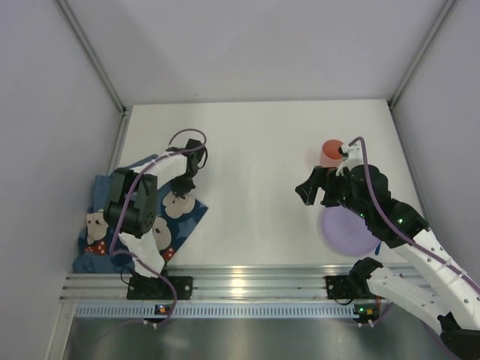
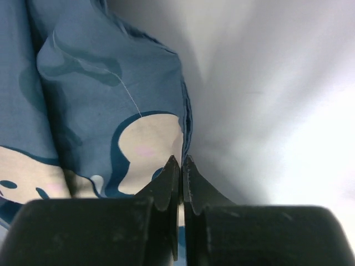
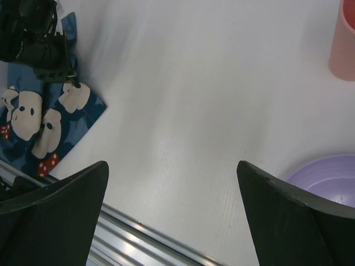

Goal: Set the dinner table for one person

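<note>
Large plain white matte rectangular dinner table (image 1: 255,142) beneath both arms, filling the enclosure floor. At its left edge, left gripper (image 2: 181,162) pinched tight on rim of dark blue cartoon-printed cloth mat (image 2: 111,100). Right gripper (image 3: 172,166) spread wide above bare tabletop, just beside round lilac plate (image 3: 327,177), with pink cylindrical cup (image 3: 344,44) beyond.

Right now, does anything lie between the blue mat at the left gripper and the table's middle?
Nothing visible does. The white table is bare from the blue mat to the purple plate and red cup on the right.
</note>
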You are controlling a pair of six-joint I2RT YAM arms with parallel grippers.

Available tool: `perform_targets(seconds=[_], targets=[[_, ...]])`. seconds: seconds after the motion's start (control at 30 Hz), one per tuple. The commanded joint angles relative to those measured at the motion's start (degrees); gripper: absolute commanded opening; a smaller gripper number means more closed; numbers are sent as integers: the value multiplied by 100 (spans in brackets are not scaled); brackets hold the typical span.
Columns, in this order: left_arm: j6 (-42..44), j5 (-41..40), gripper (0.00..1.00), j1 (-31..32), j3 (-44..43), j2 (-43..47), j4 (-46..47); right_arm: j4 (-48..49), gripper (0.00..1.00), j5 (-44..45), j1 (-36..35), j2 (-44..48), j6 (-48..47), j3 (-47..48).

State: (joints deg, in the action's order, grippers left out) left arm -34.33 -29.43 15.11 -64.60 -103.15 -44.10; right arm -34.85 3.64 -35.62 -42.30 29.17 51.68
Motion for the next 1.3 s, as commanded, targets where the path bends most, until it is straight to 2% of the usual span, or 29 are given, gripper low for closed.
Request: perform_targets(seconds=[0.0, 0.13, 0.17, 0.23, 0.3, 0.5, 0.63, 0.83, 1.0, 1.03, 1.07, 1.1, 1.13, 1.17, 1.27], targets=[[119, 34, 0, 746, -1226, -336, -125, -74, 100, 295, -86, 12, -314, 351], [-205, 332, 0, 1598, -2450, -1046, -538, -302, 100, 821, -103, 73, -499, 544], [-232, 341, 0, 1974, -2713, -1188, -669, -381, 99, 927, -95, 99, -526, 597], [-276, 350, 0, 2458, -3592, -1696, -933, -461, 100, 1199, -95, 196, -596, 624], [-303, 534, 0, 2706, -4320, -2005, -1145, -549, 100, 1349, -86, 318, -640, 650], [-294, 1255, 0, 3515, -5509, -2902, -1154, -839, 100, 1718, -86, 644, -676, 607], [-250, 1642, 0, 3884, -5880, -3219, -979, -962, 100, 1807, -94, 837, -658, 519], [-268, 2431, 0, 4078, -5915, -3123, -346, -1068, 100, 1851, -86, 943, -658, 457], [-276, 2688, 0, 4236, -6170, -3132, -134, -1059, 100, 1851, -86, 838, -684, 492], [-294, 2740, 6, 4254, -6161, -3097, -108, -1050, 100, 1842, -86, 812, -693, 501], [-311, 2845, 27, 4254, -6144, -3062, -47, -1041, 100, 1833, -95, 777, -702, 527], [-355, 2829, 68, 4263, -6135, -3027, 14, -1024, 100, 1833, -86, 742, -719, 536], [-373, 2803, 89, 4263, -6135, -2922, 41, -1015, 100, 1825, -77, 732, -720, 536], [-373, 2759, 99, 4263, -6144, -2843, 68, -989, 100, 1816, -86, 698, -728, 571], [-338, 2618, 98, 4263, -6126, -2491, 50, -901, 100, 1868, -86, 601, -860, 763]])
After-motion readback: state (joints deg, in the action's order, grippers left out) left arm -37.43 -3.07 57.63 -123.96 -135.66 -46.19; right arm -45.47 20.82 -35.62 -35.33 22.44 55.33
